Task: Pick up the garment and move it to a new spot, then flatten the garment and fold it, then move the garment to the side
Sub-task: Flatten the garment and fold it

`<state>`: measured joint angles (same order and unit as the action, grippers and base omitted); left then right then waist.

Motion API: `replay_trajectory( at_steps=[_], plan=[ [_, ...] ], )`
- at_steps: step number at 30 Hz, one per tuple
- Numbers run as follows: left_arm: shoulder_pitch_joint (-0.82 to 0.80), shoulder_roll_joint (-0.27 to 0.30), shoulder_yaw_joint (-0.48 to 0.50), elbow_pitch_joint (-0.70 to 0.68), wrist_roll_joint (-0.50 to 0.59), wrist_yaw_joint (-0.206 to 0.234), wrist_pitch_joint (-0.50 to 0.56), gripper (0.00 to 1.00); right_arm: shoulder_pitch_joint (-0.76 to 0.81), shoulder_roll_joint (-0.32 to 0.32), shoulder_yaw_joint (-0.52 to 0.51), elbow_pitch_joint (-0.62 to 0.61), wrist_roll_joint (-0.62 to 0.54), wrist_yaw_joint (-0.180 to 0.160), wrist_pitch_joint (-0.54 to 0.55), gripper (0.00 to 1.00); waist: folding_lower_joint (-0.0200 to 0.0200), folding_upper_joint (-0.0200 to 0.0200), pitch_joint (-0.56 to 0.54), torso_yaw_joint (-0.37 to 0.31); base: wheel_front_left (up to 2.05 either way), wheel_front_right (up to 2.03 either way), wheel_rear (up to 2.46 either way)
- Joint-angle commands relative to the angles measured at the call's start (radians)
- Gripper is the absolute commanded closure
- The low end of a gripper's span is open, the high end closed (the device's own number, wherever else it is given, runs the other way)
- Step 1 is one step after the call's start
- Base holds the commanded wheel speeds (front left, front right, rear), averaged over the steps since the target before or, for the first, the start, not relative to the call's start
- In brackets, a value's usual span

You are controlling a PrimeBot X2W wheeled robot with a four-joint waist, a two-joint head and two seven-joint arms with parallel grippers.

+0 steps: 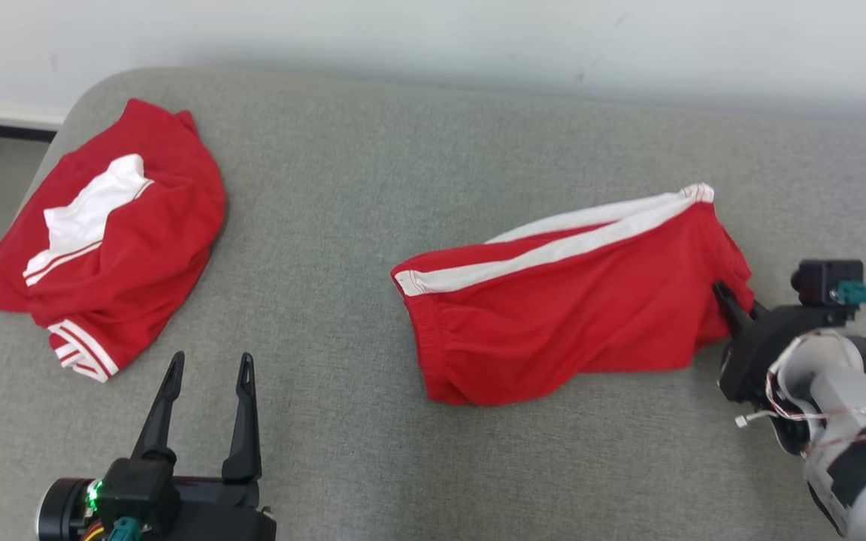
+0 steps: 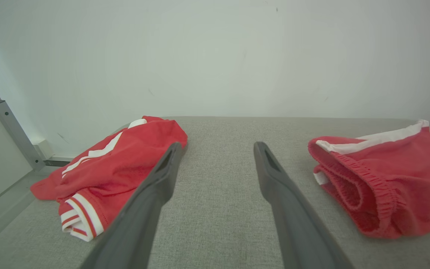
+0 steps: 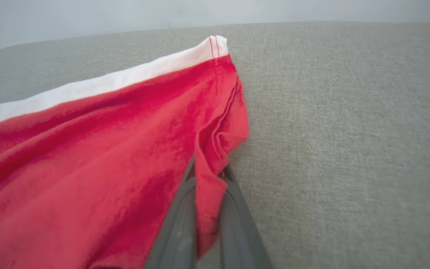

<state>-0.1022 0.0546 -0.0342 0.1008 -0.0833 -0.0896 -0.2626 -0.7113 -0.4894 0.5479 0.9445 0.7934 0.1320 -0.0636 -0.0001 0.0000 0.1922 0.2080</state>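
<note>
Shorts, red with a white side stripe, lie loosely folded in half lengthwise on the right part of the grey bench, not lifted clear of it. The right gripper has its fingers closed on a fold of cloth at the leg-hem end. Straightening, further folding and setting aside all appear left to do. The left gripper hovers with fingers spread wide, holding nothing, near a crumpled red shirt at the far left.
</note>
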Motion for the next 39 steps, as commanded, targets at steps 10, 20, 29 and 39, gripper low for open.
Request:
replay_trajectory(
  at_steps=[10, 20, 29, 39],
  plan=[
    [0.050, -0.004, 0.013, 0.001, 0.013, -0.013, -0.003, 0.00, 0.231, -0.087, -0.011, -0.141, 0.127, -0.003, -0.013, 1.00, 0.0001, 0.0000, -0.049, -0.061, 0.00, 0.00, 0.00],
    [0.038, -0.004, 0.027, 0.002, 0.017, -0.022, -0.003, 0.00, 0.257, -0.119, -0.061, -0.192, 0.107, -0.003, -0.004, 0.00, 0.0001, 0.0000, -0.033, -0.077, 0.00, 0.00, 0.00],
    [0.013, -0.005, 0.006, -0.002, 0.017, -0.029, -0.003, 0.00, 0.155, -0.095, -0.086, -0.073, 0.003, -0.003, 0.066, 0.00, 0.0001, 0.0000, -0.011, -0.040, 0.00, 0.00, 0.00],
    [0.048, -0.005, 0.014, -0.003, 0.023, -0.020, -0.003, 0.00, 0.185, -0.069, -0.094, -0.026, 0.019, -0.003, 0.082, 1.00, 0.0001, 0.0000, -0.040, -0.051, 0.00, 0.00, 0.00]
  ],
)
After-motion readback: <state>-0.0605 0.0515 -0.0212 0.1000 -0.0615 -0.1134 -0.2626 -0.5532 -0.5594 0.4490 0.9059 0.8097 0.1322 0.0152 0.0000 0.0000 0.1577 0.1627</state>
